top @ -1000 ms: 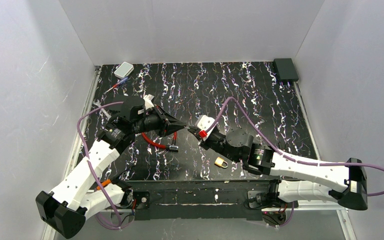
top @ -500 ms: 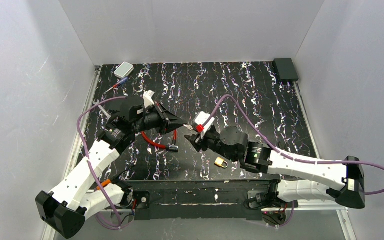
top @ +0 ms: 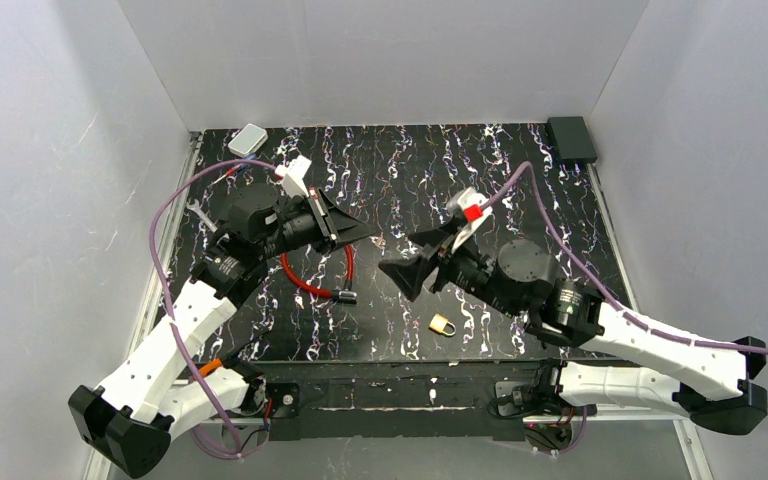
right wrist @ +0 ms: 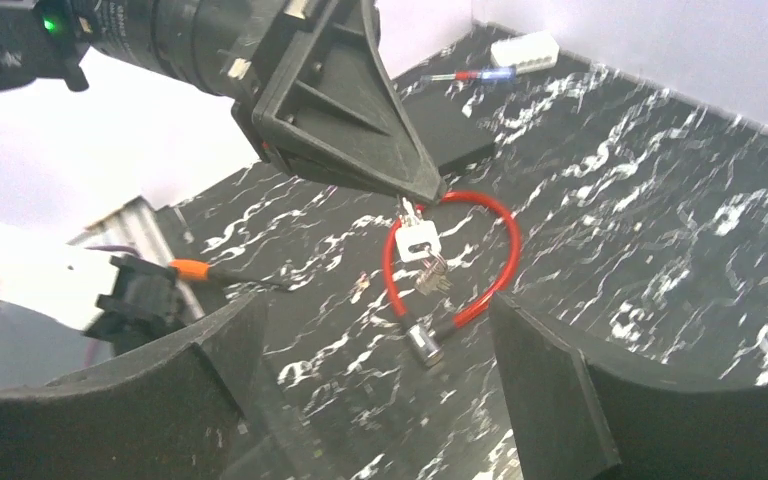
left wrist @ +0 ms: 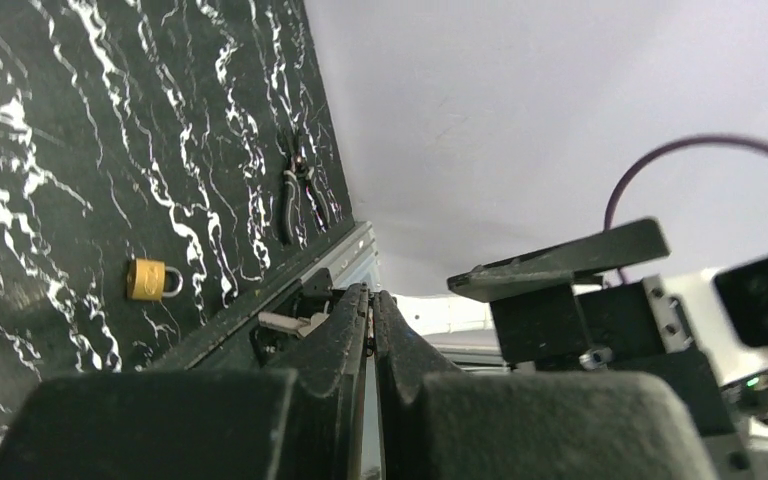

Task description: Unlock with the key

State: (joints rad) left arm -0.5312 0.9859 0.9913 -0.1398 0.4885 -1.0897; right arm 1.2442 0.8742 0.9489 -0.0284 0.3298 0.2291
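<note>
My left gripper (top: pixel 373 232) is shut on the ring of a small bunch of silver keys (right wrist: pixel 418 242), which hangs from its tip (right wrist: pixel 426 194) above the table. In the left wrist view the fingers (left wrist: pixel 370 300) are pressed together with the thin ring between them. A red cable lock (top: pixel 312 281) lies on the black marbled table under the keys, its metal barrel (right wrist: pixel 422 341) toward me. My right gripper (top: pixel 397 273) stands open and empty, facing the keys from the right (right wrist: pixel 375 305). A small brass padlock (top: pixel 443 325) lies near the front edge, also visible as the padlock (left wrist: pixel 150 279).
A white box (top: pixel 248 139) and a red-and-blue screwdriver (right wrist: pixel 475 75) lie at the back left corner. A black box (top: pixel 571 138) sits at the back right. Black pliers (left wrist: pixel 295 195) lie near the table's rim. White walls close in three sides.
The right gripper has opened wide and drawn back to the right, away from the left gripper's tip. The left gripper has stayed shut and shifted slightly back with the keys.
</note>
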